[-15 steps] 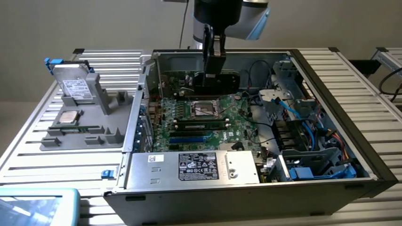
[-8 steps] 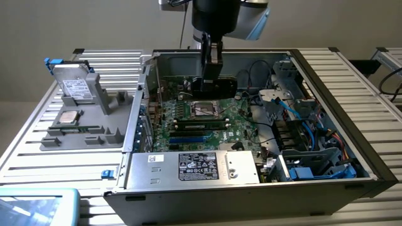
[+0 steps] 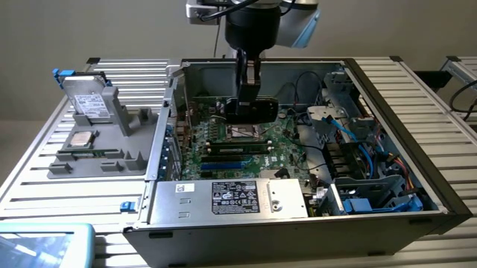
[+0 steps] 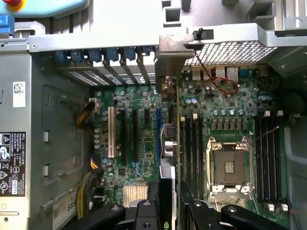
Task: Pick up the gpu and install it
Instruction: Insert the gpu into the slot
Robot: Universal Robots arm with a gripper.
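The tool (image 4: 171, 213) grips the card (image 3: 252, 110) on edge. It hangs over the motherboard (image 3: 287, 145) inside the computer case (image 3: 408, 134).

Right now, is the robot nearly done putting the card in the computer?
Done: the gpu is picked up. In hand: the gripper holds it upright inside the open case, over the motherboard. Left: it isn't released; whether it's pushed into a slot, I can't tell.

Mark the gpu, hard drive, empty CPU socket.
thin black gpu card (image 3: 253, 113), exterior view, black face.
boxy silver hard drive (image 3: 89, 103), exterior view, white label.
empty square metal CPU socket (image 4: 229, 166), wrist view, socket centre.
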